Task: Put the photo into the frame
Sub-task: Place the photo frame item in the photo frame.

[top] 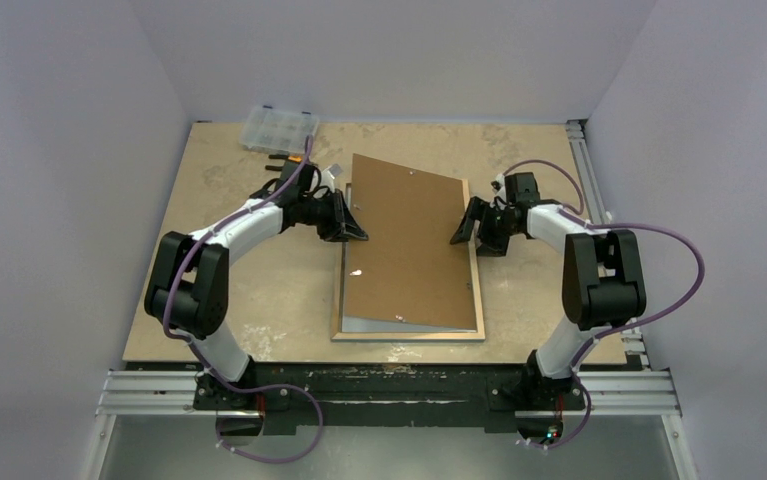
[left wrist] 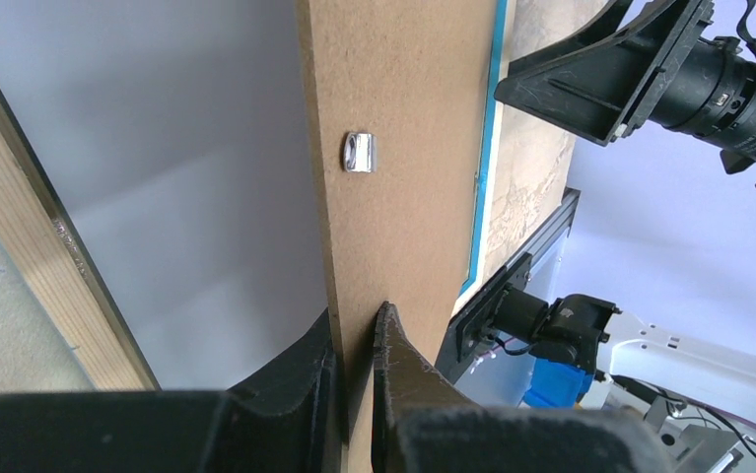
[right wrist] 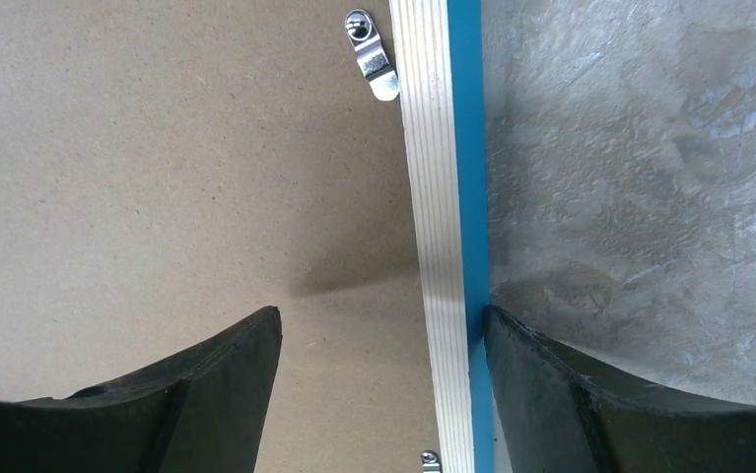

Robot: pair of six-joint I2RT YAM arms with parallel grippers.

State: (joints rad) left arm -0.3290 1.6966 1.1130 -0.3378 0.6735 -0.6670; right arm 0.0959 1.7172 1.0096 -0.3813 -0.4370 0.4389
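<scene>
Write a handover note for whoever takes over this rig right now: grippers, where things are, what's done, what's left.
Left gripper: shut on the left edge of the backing board.
Right gripper: open, straddling the right rail of the frame.
Frame lies face down; a pale sheet, seemingly the photo, lies inside it under the skewed board.
Left: square the board into the frame, turn the clips.

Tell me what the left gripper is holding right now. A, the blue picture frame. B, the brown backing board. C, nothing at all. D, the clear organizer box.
B: in the left wrist view the left gripper has its two fingers pressed against either face of the brown backing board at its edge.
</scene>
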